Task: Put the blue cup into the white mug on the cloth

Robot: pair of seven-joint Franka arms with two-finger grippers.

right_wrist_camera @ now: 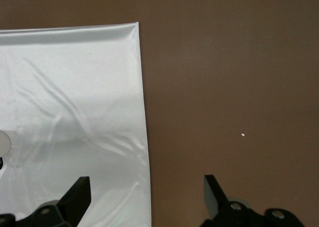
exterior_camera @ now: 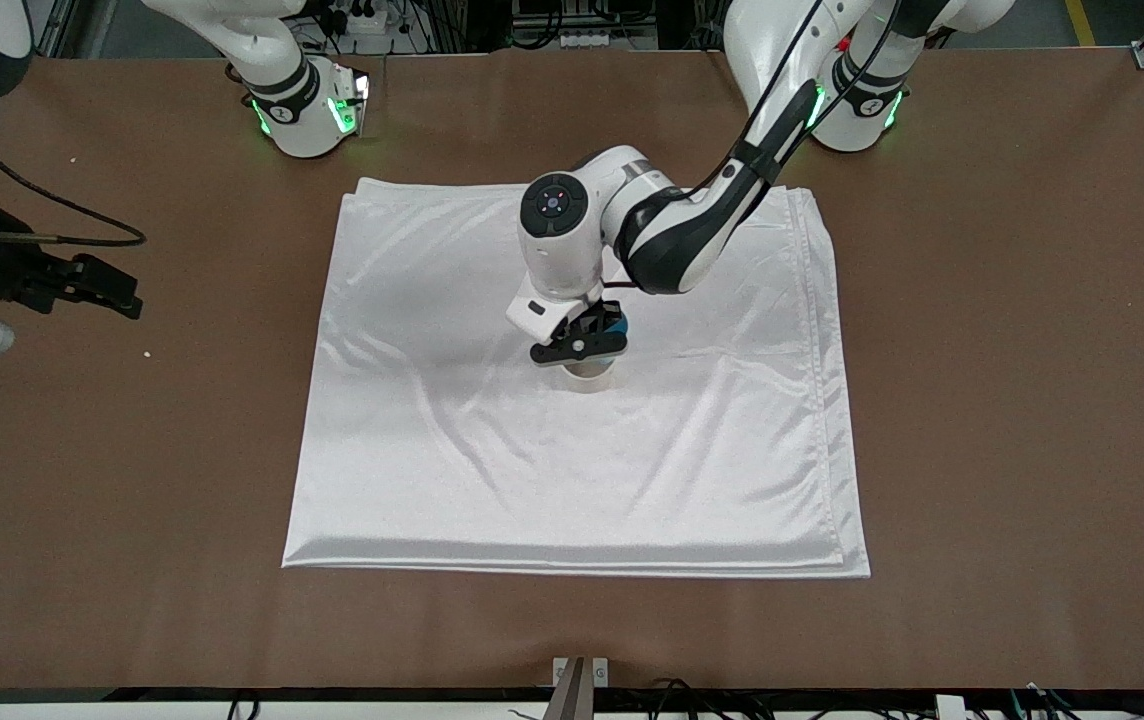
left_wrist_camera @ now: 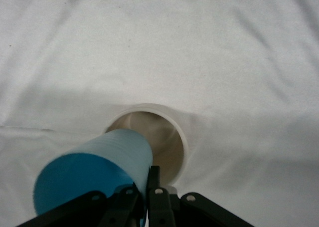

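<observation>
you see the light-blue cup (left_wrist_camera: 94,169) tilted above the white mug (left_wrist_camera: 180,137) standing open on the creased white cloth (exterior_camera: 452,450).

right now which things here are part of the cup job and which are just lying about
In the job:
- blue cup, held by left gripper over the mug
- white mug
- cloth

Lying about:
- right gripper, open, waiting over the table
- white crumb on table

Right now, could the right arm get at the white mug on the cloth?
Probably not. The left gripper, holding the blue cup, hangs right over the white mug, blocking its mouth. The right gripper waits open over the table off the cloth.
</observation>
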